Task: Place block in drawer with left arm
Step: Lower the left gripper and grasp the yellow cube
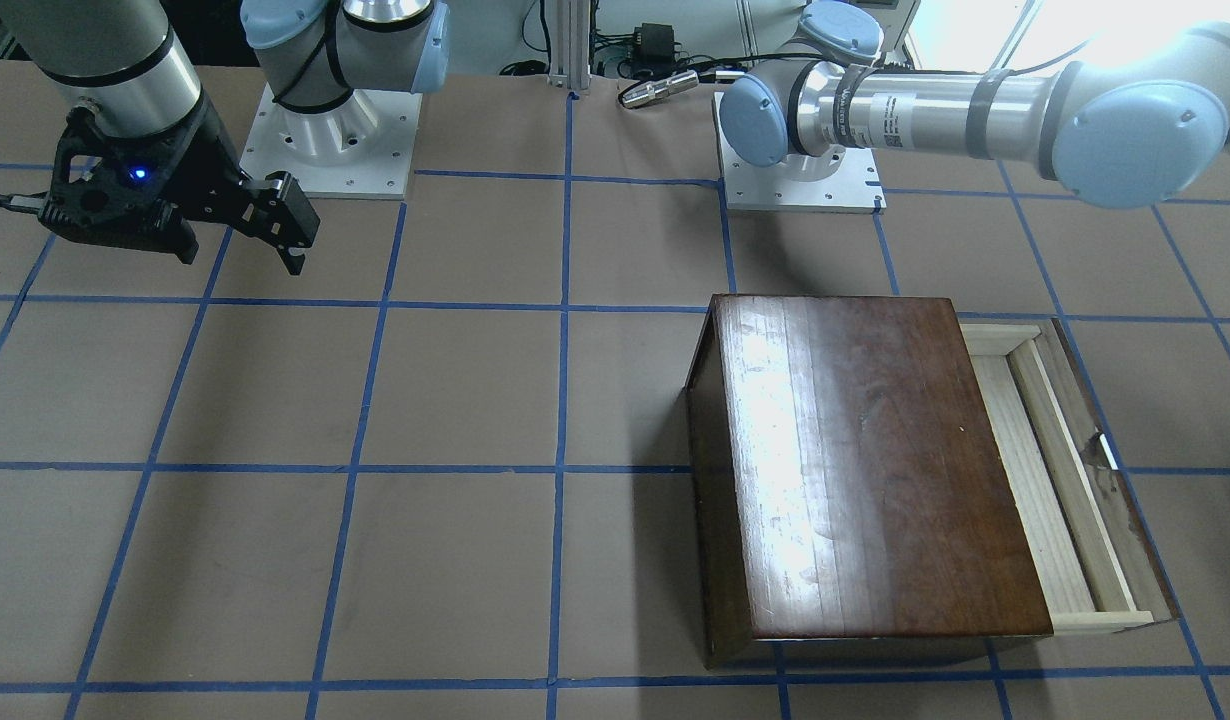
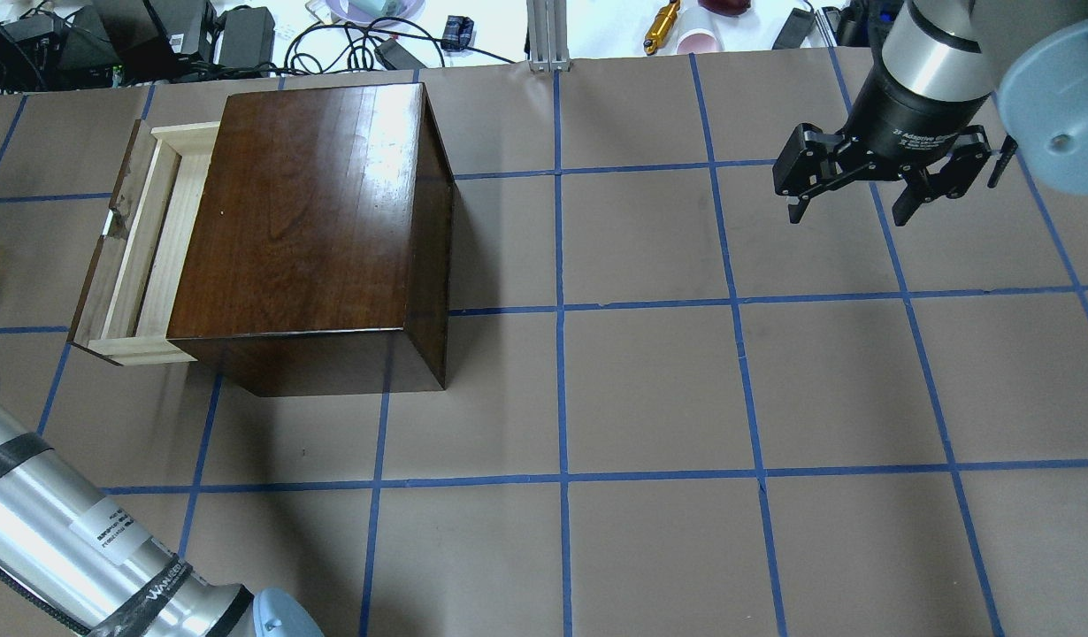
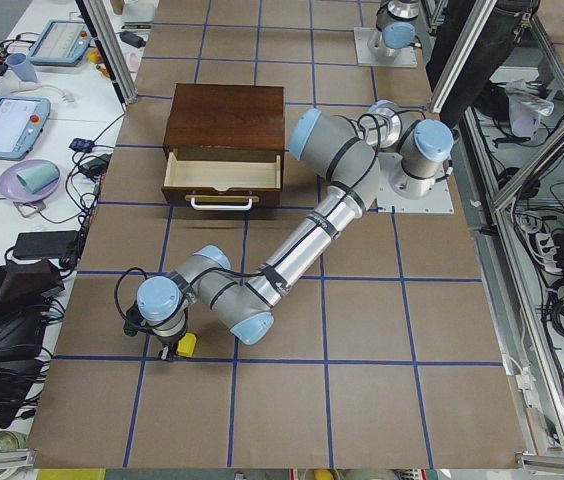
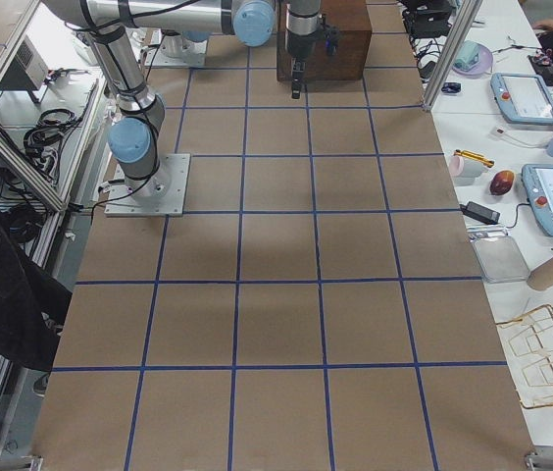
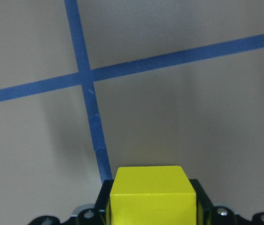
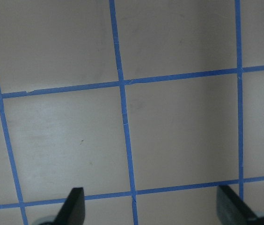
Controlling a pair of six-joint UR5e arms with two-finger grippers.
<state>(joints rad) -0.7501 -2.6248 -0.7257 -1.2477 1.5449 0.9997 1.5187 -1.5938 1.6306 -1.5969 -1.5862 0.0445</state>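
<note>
Right now you're at the grasp step. The left gripper (image 3: 168,340) sits low in the lower left of the left-side view. Its wrist camera shows the yellow block (image 5: 150,193) wedged at bottom centre, with black fingers (image 5: 201,200) flush against both sides, so they look clenched on the cube as far as I can judge. I cannot tell whether it has cleared the taped brown table (image 5: 193,117); in the side view it looks at or close to table level. In the overhead view only a yellow sliver shows at the far left edge.

The drawer (image 3: 224,172) stands partly pulled out of the dark wooden box (image 2: 305,212), in the upper left of that overhead frame and well apart from the block. Your next move, I'd judge, is a lift and a carry across to the opening. The box's top overhangs the back of the tray, so come down over the exposed front strip and let go low.

The right gripper (image 2: 849,208) hangs in the upper right of the overhead view, with its fingers spread wide and holding nothing.

Count — one block, one drawer, one box, two arms, two grippers.
</note>
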